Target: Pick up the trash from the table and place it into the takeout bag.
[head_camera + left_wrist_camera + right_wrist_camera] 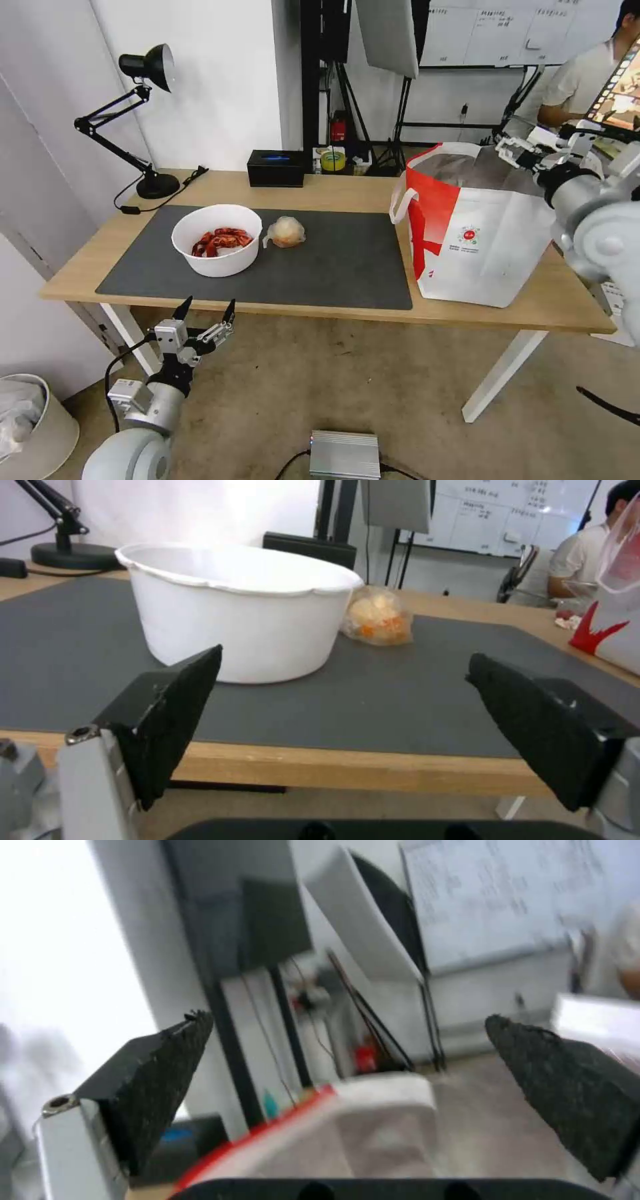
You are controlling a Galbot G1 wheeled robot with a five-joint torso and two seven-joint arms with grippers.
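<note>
Two trash items on mat [347,260] | left gripper [205,313] below table edge, open.

R tool [347,1040] fingers wide apart, empty, above takeout bag [373,1135] rim w/ red edge.

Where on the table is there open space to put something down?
The dark grey mat is bare between the wrapped pale-orange lump and the takeout bag. The wood strip between the black box and the bag is free too. It is mostly clear around the white bowl and beside the desk lamp.
</note>
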